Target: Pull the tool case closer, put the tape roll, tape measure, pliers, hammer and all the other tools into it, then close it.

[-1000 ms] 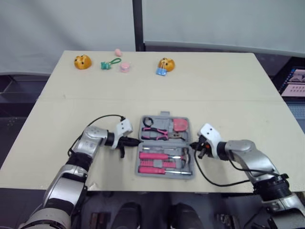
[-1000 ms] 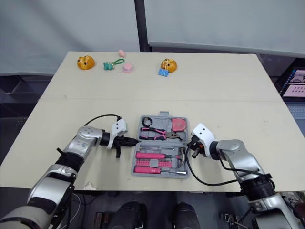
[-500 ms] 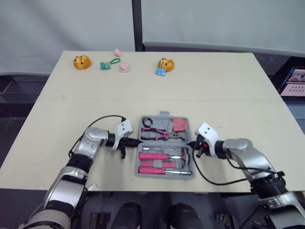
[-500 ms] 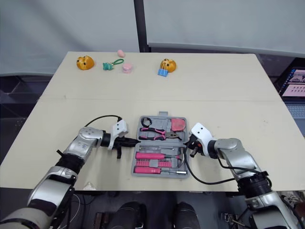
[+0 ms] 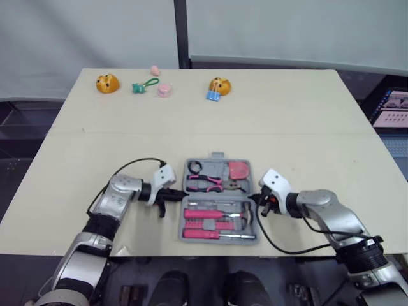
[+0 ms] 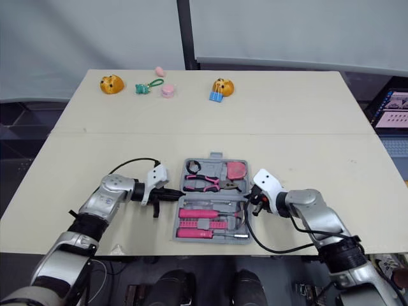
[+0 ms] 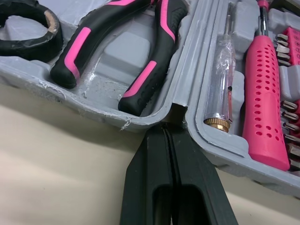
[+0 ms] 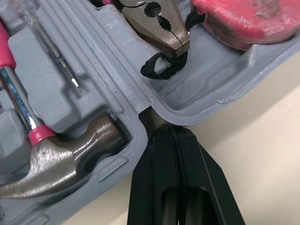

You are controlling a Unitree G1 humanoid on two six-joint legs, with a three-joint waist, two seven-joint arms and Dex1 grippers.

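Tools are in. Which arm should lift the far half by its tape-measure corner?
Right. The right gripper, shut, sits at the tool case's hinge notch beside the tape measure; the left gripper, shut, is opposite, by the tape roll.

Tape roll [image 7: 27, 28]: cut off at picture's edge. Tape measure [image 8: 248, 21]: likewise cut off. Small items [image 5: 164, 90] on far worktop [image 5: 287, 115]: two orange animal figures, a green keychain and others.

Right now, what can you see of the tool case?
The case is grey moulded plastic, open flat near the table's front edge, handle on its far side. The far half holds tape roll, pliers and tape measure; the near half holds hammer and screwdriver. The shut left pincer and shut right pincer meet its hinge notches, one each side.
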